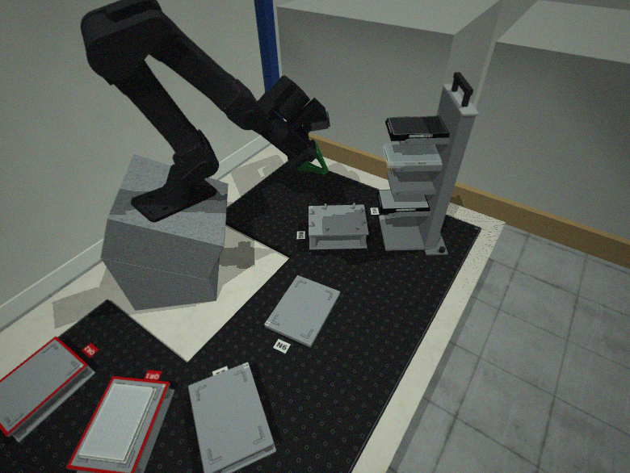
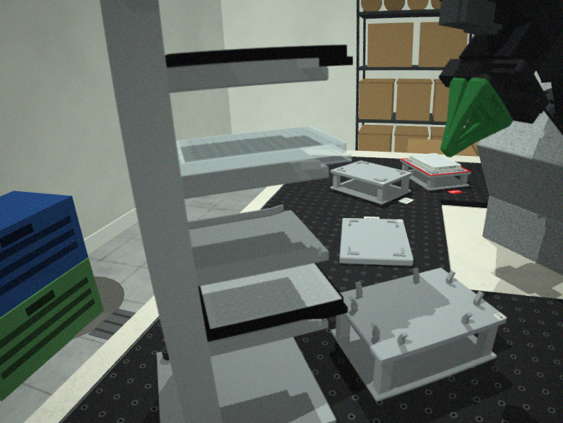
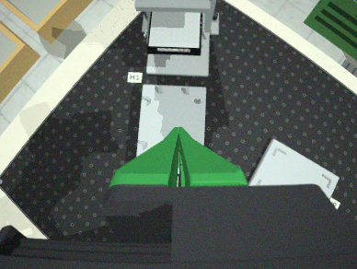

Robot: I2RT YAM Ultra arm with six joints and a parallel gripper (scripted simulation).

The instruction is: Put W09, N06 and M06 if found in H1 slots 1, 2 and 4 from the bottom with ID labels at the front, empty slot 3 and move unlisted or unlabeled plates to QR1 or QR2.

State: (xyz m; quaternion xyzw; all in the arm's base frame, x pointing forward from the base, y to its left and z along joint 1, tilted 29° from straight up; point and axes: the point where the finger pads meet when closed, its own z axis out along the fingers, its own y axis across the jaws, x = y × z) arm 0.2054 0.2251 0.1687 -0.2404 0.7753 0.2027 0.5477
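Note:
The plate hotel H1 (image 1: pixel 422 167) stands at the far end of the black mat. A black plate (image 1: pixel 404 203) lies on its lowest shelf and also shows in the exterior view (image 2: pixel 268 309). The shelf above it (image 2: pixel 255 236) is bare. A clear plate (image 2: pixel 255 145) lies on the third shelf. A black plate (image 1: pixel 417 127) lies on the top shelf. My gripper (image 1: pixel 312 162) has green fingers, is shut and holds nothing. It hangs high over the mat, left of the hotel and apart from it. In the wrist view the gripper (image 3: pixel 178 157) points toward the hotel.
The regrip nest (image 1: pixel 338 223) with upright pins stands right in front of the hotel. The flat nest N6 (image 1: pixel 303 309) lies mid-mat. The landing nest (image 1: pixel 228 416) is bare. One red-framed quarantine nest (image 1: pixel 119 421) holds a white plate; the other (image 1: pixel 38 383) is bare.

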